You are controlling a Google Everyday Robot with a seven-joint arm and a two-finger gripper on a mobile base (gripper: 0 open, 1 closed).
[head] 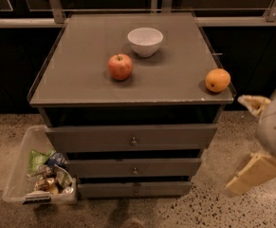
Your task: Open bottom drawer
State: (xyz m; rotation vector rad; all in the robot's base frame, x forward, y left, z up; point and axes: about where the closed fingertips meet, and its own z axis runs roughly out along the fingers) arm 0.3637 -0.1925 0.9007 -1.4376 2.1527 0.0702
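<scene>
- Grey drawer fronts, three of them, stack beneath the front edge of the table (80, 87). The bottom drawer (109, 190) is the lowest and slimmest, just above the floor, with a small round knob (135, 192) at its centre.
- The bottom drawer's front lies directly under the middle drawer (175, 167), which lies under the top drawer (175, 137). A dark gap shows above each front.
- The gripper (239, 145) hangs off the table's right side, in front of the front right corner. It is higher than the table top, apart from the drawers, and touches nothing.
- Its two cream fingers (253, 172) are spread wide, one above the other, with nothing between them.
- A red apple (120, 66) sits near the middle of the table top, with a white bowl (145, 41) just behind it toward the back edge.
- An orange (217, 80) rests close to the front right corner.
- A clear plastic bin (19, 175) of packets stands on the speckled floor (199, 213) below the front left corner, beside the drawers.
</scene>
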